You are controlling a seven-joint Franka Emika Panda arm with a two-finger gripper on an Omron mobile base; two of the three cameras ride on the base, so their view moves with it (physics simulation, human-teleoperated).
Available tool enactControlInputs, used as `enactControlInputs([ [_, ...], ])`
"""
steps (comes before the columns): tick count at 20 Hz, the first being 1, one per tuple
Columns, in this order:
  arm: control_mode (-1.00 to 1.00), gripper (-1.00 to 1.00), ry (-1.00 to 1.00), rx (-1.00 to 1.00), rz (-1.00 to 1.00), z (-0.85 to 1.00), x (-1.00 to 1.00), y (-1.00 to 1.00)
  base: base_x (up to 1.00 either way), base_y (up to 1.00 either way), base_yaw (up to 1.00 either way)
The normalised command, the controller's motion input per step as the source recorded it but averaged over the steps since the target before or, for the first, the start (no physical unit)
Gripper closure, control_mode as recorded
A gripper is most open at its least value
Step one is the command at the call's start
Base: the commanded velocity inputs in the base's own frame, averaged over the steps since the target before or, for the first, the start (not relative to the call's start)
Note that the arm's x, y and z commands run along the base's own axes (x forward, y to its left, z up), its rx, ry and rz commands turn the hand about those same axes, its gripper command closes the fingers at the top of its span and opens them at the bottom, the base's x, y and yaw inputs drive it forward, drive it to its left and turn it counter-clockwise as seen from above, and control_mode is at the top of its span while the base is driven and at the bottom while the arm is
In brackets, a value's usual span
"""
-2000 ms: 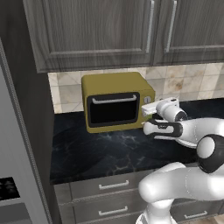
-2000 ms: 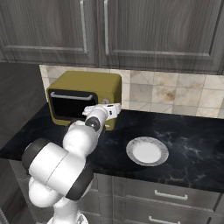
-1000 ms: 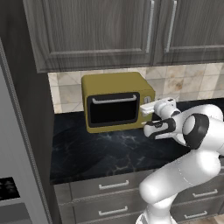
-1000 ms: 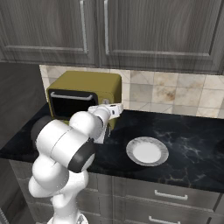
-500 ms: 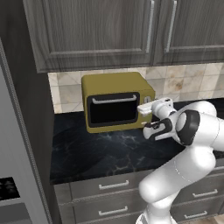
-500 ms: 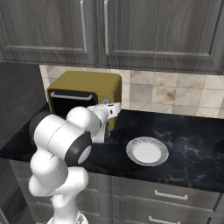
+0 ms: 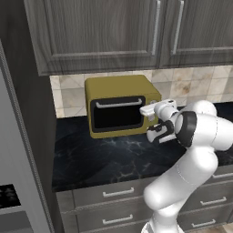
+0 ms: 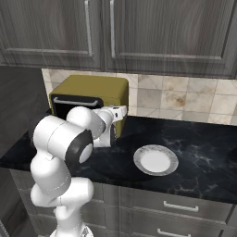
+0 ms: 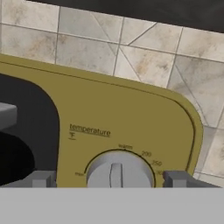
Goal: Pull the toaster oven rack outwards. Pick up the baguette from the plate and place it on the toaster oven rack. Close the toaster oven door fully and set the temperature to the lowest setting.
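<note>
Hand view: temperature knob (image 9: 120, 171) pointer upright.

The black marbled counter (image 8: 199, 139) runs along the tiled wall above grey drawer fronts. Two items rest directly on it. The toaster oven (image 7: 119, 105) sits at the rear against the backsplash, at roughly 10 o'clock in the right base view. The plate (image 8: 156, 160) lies flat nearer the front edge, at about 4 o'clock from the toaster oven and well apart from it; its white face is bare.
</note>
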Motion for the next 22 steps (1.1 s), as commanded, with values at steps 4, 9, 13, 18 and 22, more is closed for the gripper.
enactControlInputs([
  [4, -1.00, -1.00, 0.00, 0.00, 0.00, -0.18, 0.43, 0.00, 0.00, 0.00, 0.00],
  [9, -1.00, -1.00, 0.00, 0.00, 0.00, -0.19, 0.37, 0.00, 0.00, 0.00, 0.00],
  [13, -1.00, -1.00, 0.00, 0.00, 0.00, -0.17, 0.36, 0.00, 0.00, 0.00, 0.00],
  [18, -1.00, 1.00, 0.11, -0.06, 0.01, -0.15, 0.45, 0.00, 0.00, 0.00, 0.00],
  [22, -1.00, 1.00, 0.22, -0.13, 0.13, -0.19, 0.48, 0.00, 0.00, 0.00, 0.00],
])
